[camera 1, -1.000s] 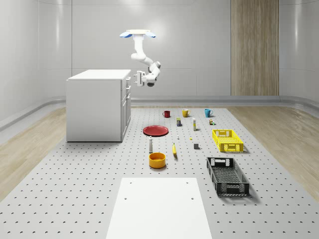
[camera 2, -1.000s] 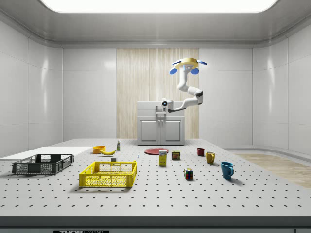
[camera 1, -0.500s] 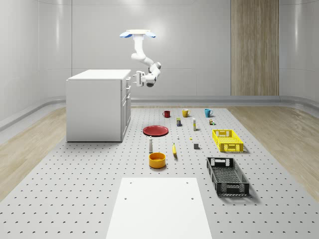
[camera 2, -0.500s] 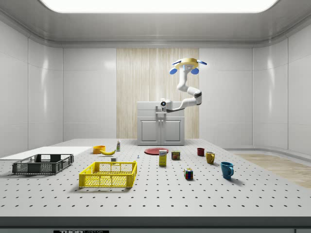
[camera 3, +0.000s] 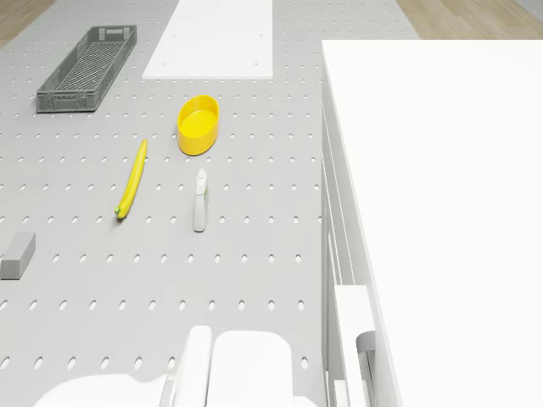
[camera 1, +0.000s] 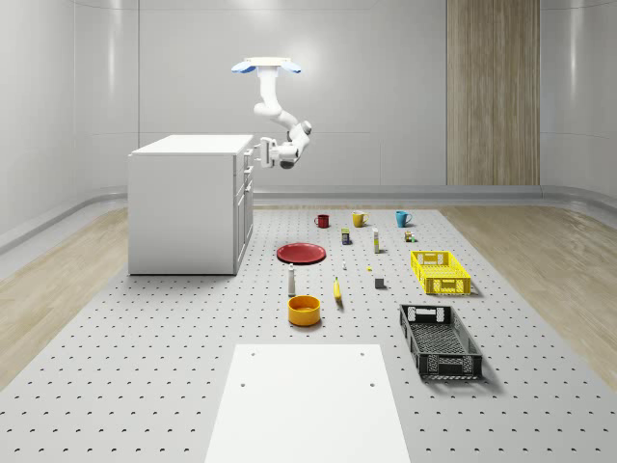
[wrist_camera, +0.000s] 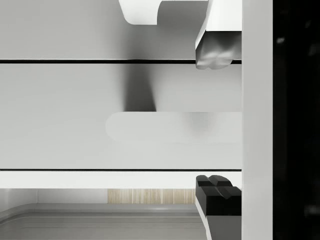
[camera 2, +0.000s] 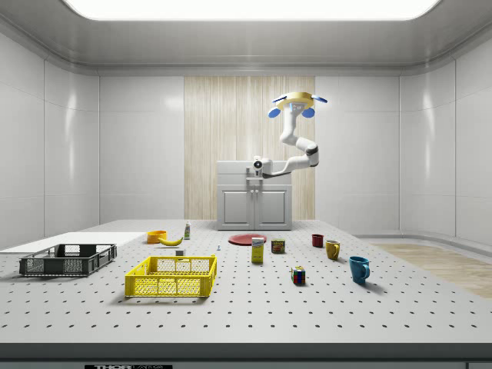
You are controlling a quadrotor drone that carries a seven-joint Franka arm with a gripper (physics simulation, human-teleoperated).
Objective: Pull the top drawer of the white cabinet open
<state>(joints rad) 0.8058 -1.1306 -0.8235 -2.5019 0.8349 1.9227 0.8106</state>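
Room: white-walled hall with a wood panel behind; a grey pegboard floor (camera 1: 145, 367) is carrying the cabinet and scattered items.
Cabinet: white cabinet (camera 1: 183, 207) is standing at the whole-scene view's left, its drawer front facing that view's right.
Top drawer: top drawer (wrist_camera: 100, 115) is sitting shut, flush with the front, directly ahead of the wrist camera; seams are running above and below its face.
Handle: a pale bar, the handle (wrist_camera: 170, 126), is lying across the drawer face, its long axis parallel to the seams.
Drone: drone (camera 1: 265, 67) is hovering in the air just off the cabinet's front, higher than its top, over the floor and not over the cabinet.
Arm: arm is bending down from the drone and reaching sideways toward the drawer front.
Gripper: gripper (wrist_camera: 215, 122) is pointing at the drawer face at top-drawer height, close in against the front.
Fingers: fingers (wrist_camera: 215, 52) are standing spread apart, one on each side of the handle's line, closing on nothing.
Key relation: handle is lying between the two fingertips, crossing the gap, so its long axis is running square to the closing direction; whether the bar is already deep enough between the pads I cannot tell.
Step, as I judge it: final approach before the pinch; the pull away from the cabinet is not yet done.
Nearby: plate (camera 1: 302, 253) and bowl (camera 1: 304, 310) are lying well apart from the cabinet.
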